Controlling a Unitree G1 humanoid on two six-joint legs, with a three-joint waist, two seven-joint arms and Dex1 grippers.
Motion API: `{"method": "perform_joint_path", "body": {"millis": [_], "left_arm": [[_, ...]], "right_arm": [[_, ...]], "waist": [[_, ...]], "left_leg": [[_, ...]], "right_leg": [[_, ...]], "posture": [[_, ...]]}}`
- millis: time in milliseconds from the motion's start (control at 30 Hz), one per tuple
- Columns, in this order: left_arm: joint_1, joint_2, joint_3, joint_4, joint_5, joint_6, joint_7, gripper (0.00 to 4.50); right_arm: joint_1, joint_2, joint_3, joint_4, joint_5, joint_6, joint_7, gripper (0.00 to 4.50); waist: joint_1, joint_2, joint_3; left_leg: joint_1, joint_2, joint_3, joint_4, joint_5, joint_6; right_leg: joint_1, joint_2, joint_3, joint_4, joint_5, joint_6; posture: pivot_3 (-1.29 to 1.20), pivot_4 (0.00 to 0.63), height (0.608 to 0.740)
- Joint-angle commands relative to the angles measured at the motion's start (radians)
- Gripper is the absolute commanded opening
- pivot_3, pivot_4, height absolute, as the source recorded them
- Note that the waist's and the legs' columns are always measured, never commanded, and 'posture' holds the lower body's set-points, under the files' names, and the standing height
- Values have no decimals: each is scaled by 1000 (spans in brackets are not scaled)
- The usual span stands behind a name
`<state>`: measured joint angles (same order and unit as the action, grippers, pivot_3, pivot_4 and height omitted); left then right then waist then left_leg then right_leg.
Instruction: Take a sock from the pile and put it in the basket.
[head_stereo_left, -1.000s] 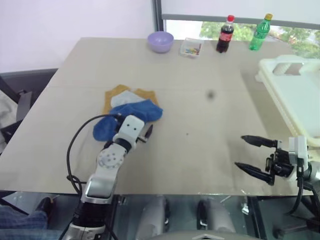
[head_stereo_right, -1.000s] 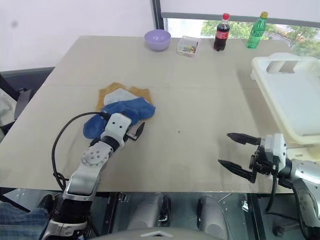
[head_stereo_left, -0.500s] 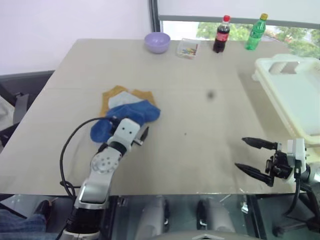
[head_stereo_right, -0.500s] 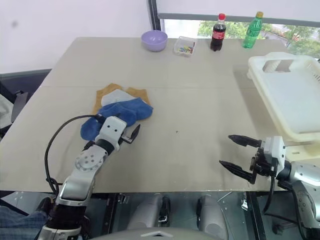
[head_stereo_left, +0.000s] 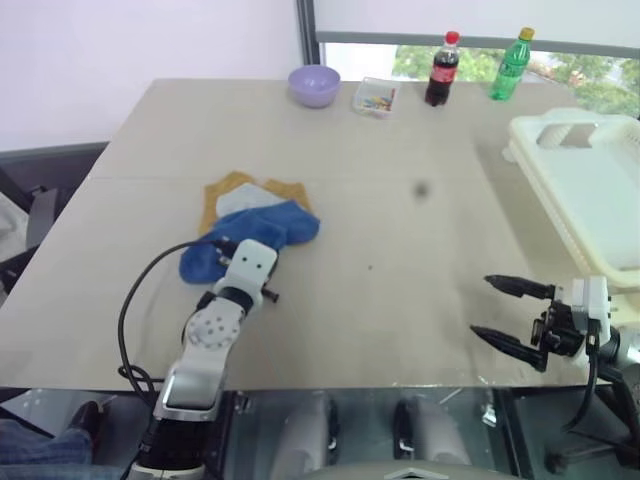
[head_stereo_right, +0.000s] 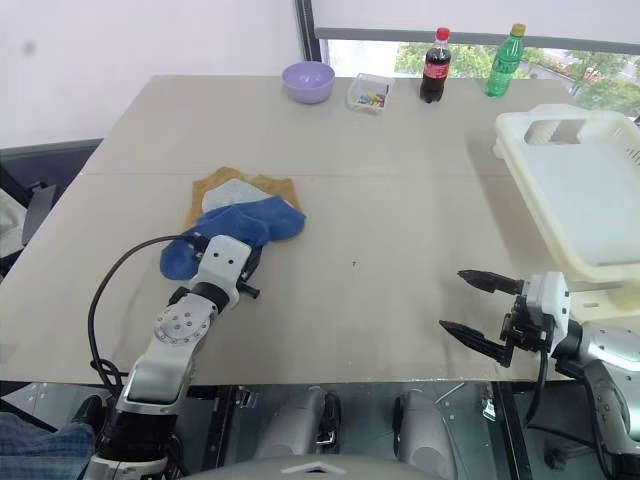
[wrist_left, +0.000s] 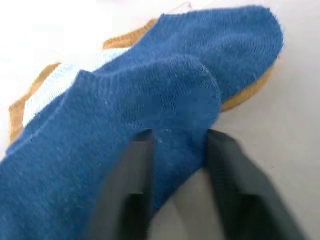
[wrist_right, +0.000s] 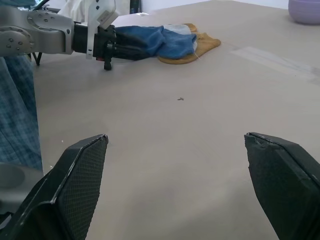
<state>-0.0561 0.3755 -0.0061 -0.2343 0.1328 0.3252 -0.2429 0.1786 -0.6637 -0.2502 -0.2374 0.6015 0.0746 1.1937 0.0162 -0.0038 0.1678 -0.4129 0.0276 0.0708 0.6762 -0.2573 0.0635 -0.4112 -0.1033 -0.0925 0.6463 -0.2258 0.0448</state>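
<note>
Left gripper (wrist_left: 175, 150): jaws pinching a fold of blue sock (wrist_left: 165, 95) between them, atop pile (head_stereo_left: 250, 215). Right gripper (head_stereo_left: 508, 314): jaws spread wide, empty.

Left hand (wrist_left: 175, 155) pinched, right hand (head_stereo_right: 478, 305) agape

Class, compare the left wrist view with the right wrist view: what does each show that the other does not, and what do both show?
Left wrist view only: the left hand close up, its black fingers astride a fold of the blue knitted sock.

Right wrist view only: the open right hand, the rounded lilac bowl, a checked blue sleeve.

Both: the blue sock on the mustard-yellow sock, the beige table.
</note>
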Motion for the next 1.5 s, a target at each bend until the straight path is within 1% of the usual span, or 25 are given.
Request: {"method": "perform_joint_path", "body": {"millis": [33,67,167,300,400,467,567,600,700,800,833,900,967,1033,1233,1400,1500], "left_arm": [[15,9,5,6,6,0,-5,244],[17,11,6,6,5,-4,-7,65],[33,15,9,-21,-19,-13,-36,65],[74,27,18,-131,-127,32,-145,65],[103,64,48,-220,-217,96,-231,65],[110,82,59,-246,-245,132,-257,65],[110,103,52,-276,-293,214,-286,65],[102,100,27,-300,-313,262,-292,65],[50,68,-88,-322,-322,357,-285,65],[-8,8,-198,-315,-298,405,-247,65],[-22,-31,-221,-317,-311,406,-235,65],[-56,-85,-240,-288,-319,401,-216,65],[-97,-110,-253,-235,-309,387,-214,65],[-145,-141,-282,-172,-304,428,-202,65],[-241,-198,-395,-36,-285,449,-216,65],[-325,-234,-481,33,-286,469,-272,65],[-351,-256,-499,52,-291,473,-282,65]], "right_arm": [[3,2,-11,-13,7,-17,2,4500],[3,3,-11,-12,7,-18,2,4500],[5,6,-11,-11,4,-21,1,4500],[8,10,-10,-9,1,-25,-2,4500],[6,10,-11,-5,1,-27,-3,4500],[4,10,-10,-2,-1,-28,-2,4500],[-1,10,-7,3,-2,-29,-3,4500],[-5,10,-7,6,-4,-32,-3,4500],[-16,10,-8,15,-8,-36,-6,4500],[-18,6,-20,19,-11,-44,-7,4500],[-18,5,-28,17,-13,-45,-14,4500],[-16,3,-35,12,-14,-45,-22,4500],[-14,3,-36,5,-11,-43,-28,4500],[-10,4,-35,-1,-10,-44,-33,4500],[-1,-2,-51,7,-15,-56,-41,4500],[9,3,-57,-2,-17,-58,-56,4500],[5,-1,-60,7,-19,-61,-57,4500]], "waist": [[1,0,0],[1,0,0],[1,0,0],[0,0,0],[3,0,0],[1,0,0],[1,0,0],[1,0,0],[4,0,0],[11,0,0],[11,0,0],[11,-1,0],[12,-1,0],[12,0,0],[18,-1,0],[27,-1,0],[24,-1,0]], "left_leg": [[0,0,0,0,0,0],[0,0,0,0,0,0],[0,0,0,0,0,0],[0,0,0,0,0,0],[-1,0,0,1,0,0],[-1,0,0,1,0,0],[-1,0,0,1,0,0],[-1,0,0,1,0,0],[-1,-1,0,2,0,0],[-2,-1,0,4,0,0],[-2,-1,0,4,0,0],[-2,-1,0,4,0,0],[-2,-1,0,5,0,1],[-1,-1,0,5,0,1],[-2,-1,0,8,-1,1],[-2,-1,0,9,-1,1],[-2,-1,0,9,-1,2]], "right_leg": [[0,0,0,0,0,0],[0,0,0,0,0,0],[0,0,0,0,0,0],[0,-1,1,0,0,0],[0,-1,0,0,0,0],[0,-1,0,0,0,0],[0,-1,0,0,0,-1],[0,-1,0,0,0,-1],[0,0,0,0,0,0],[0,0,0,0,0,0],[1,0,0,0,0,1],[1,0,1,0,0,1],[0,0,1,1,0,1],[0,1,1,2,0,1],[0,2,2,3,0,1],[0,1,1,3,0,1],[0,1,2,3,0,1]], "posture": [[0,150,733],[0,150,733],[0,150,733],[0,150,733],[0,150,733],[0,150,733],[0,150,733],[0,150,733],[0,150,733],[0,150,733],[0,150,733],[0,150,733],[0,150,733],[0,150,733],[0,150,733],[0,150,733],[0,150,733]]}}
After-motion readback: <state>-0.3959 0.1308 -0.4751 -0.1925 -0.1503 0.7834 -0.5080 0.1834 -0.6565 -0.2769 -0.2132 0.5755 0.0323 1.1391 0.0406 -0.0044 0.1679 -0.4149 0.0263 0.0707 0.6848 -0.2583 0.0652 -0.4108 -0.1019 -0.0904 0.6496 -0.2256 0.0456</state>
